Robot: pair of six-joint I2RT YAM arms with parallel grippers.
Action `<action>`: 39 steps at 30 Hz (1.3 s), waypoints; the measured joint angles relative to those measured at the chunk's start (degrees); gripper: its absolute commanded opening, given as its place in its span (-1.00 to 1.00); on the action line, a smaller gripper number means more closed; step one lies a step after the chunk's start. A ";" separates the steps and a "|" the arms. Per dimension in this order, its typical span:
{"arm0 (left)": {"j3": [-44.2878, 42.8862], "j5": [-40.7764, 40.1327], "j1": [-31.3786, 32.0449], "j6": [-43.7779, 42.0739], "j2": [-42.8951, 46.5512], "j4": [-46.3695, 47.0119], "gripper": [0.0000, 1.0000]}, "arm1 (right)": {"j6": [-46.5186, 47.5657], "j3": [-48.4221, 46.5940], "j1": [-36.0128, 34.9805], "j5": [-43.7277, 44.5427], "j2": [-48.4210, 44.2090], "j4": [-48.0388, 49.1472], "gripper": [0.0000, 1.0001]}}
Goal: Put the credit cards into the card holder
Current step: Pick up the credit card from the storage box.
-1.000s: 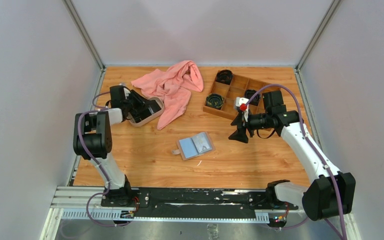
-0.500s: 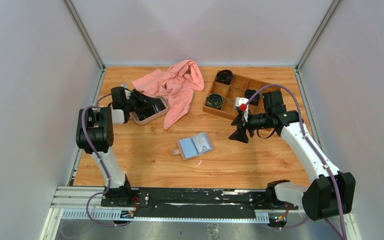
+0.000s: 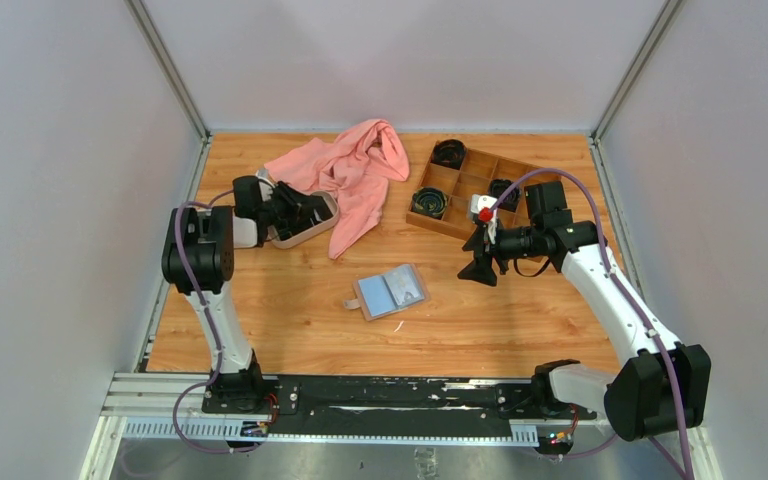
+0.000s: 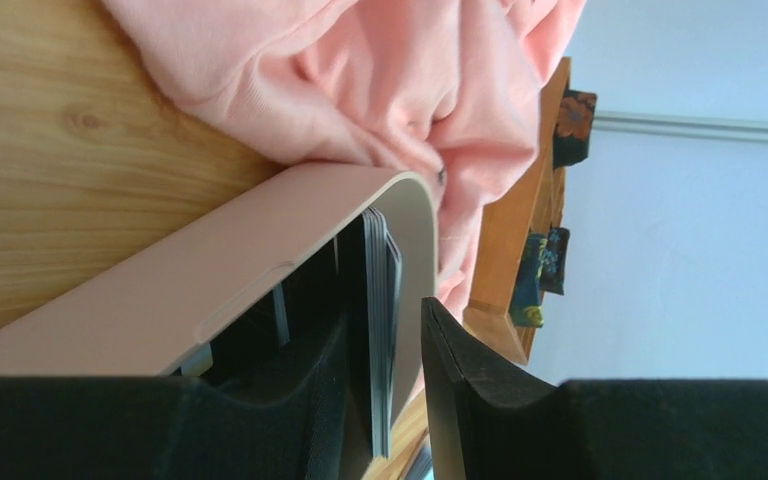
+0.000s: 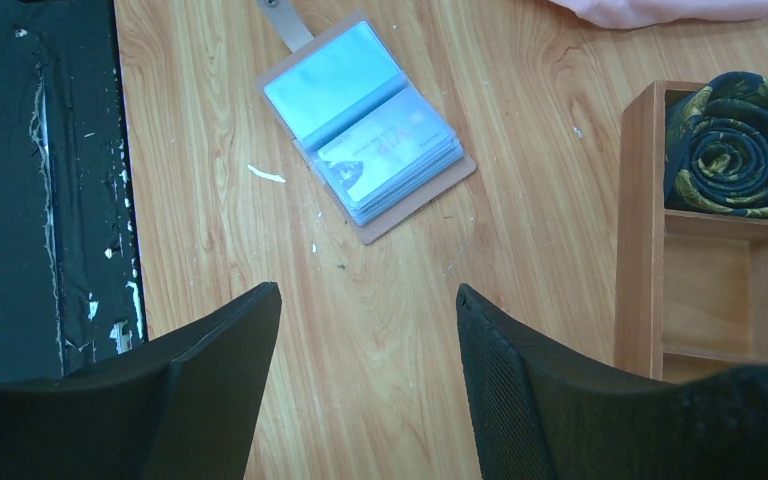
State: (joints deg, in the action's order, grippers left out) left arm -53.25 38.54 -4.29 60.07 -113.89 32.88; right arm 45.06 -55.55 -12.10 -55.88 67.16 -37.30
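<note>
While left fingers (image 4: 460, 400) straddle one stack of credit cards (image 4: 381, 330) unclamped, right fingers (image 5: 210, 365) gape | card holder (image 5: 365, 125): one, open

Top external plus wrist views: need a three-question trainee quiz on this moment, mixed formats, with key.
1. True or false: the card holder lies folded shut.
2. What is the right hand holding?
3. The left hand is: A over the card holder; B at the tray, fingers either side of the dark credit cards; C beside the right hand.
Key: 1 false, it lies open. 2 nothing, it hangs open and empty. 3 B.
</note>
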 measured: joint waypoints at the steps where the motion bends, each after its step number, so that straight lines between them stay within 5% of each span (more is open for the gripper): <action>1: 0.00 0.04 0.17 0.00 -0.44 -0.04 -0.29 | 0.00 0.00 0.00 0.02 0.00 0.00 0.38; 12: -0.11 -0.11 0.68 0.15 -1.14 0.04 -0.31 | 0.02 0.00 0.00 0.15 0.24 -0.02 0.38; 18: -0.46 -0.33 0.74 0.59 -1.14 -0.90 -0.61 | 0.07 0.00 0.00 0.24 0.24 -0.04 0.38; 22: -1.14 -1.03 0.68 0.46 -1.14 -3.19 -1.00 | 0.11 0.00 0.00 0.39 0.24 -0.04 0.38; 30: -2.86 -2.71 1.07 -2.75 -0.44 -9.22 -1.00 | 0.55 0.00 0.00 0.48 0.24 -0.13 0.38; 33: -3.30 -3.82 1.07 -5.20 1.18 -12.33 -0.71 | 0.72 0.00 0.00 0.48 0.24 -0.15 0.38; 39: -4.20 -4.90 1.07 -8.87 3.39 -15.96 -0.47 | 0.87 0.00 0.00 0.52 0.24 -0.22 0.38</action>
State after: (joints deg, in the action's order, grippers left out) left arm -57.45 33.65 -3.22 51.20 -110.50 16.93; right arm 45.93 -55.55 -12.10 -55.35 67.40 -37.52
